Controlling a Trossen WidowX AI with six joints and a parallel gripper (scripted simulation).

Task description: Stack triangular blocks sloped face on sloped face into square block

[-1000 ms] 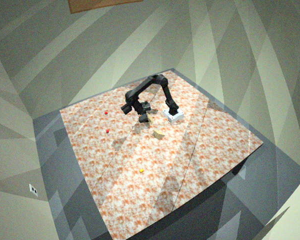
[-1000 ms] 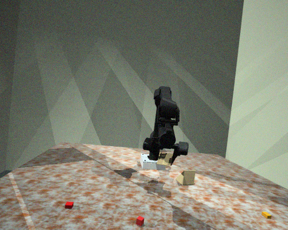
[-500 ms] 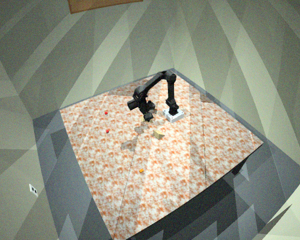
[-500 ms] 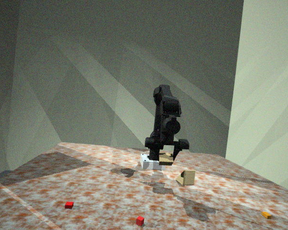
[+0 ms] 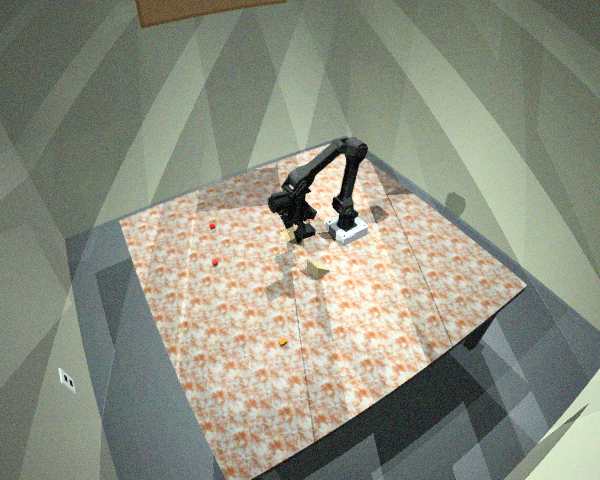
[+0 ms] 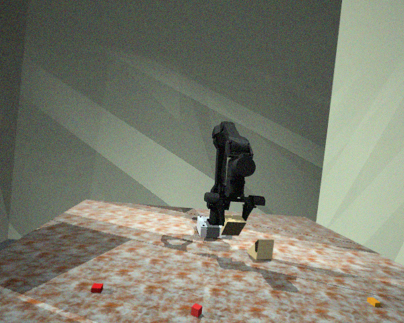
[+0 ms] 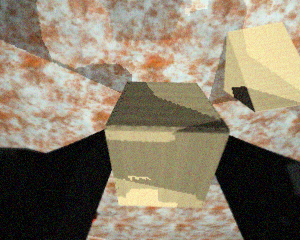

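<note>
Tan is the colour of both triangular blocks. One tan block (image 6: 233,225) is up in the air, squeezed tight between the black jaws of the gripper (image 6: 234,212). It hangs a little above the desk (image 6: 125,264), tilted, just beside the arm's white base (image 6: 205,227). In the wrist view this held block (image 7: 165,150) fills the middle, with a dark finger (image 7: 45,195) on each side of it.

The other tan block (image 6: 262,249) sits on the desk by itself. It is near the held block but not touching it. In the wrist view it (image 7: 262,67) shows at the upper right, with its sloped face in the light.

The desk has an orange and white blotchy top. Two small red cubes (image 6: 97,287) (image 6: 196,309) lie far from the blocks, near the front in the exterior view. A small orange piece (image 6: 373,301) lies far off to the other side.

The black arm (image 5: 336,170) bends over from its base and reaches down.
</note>
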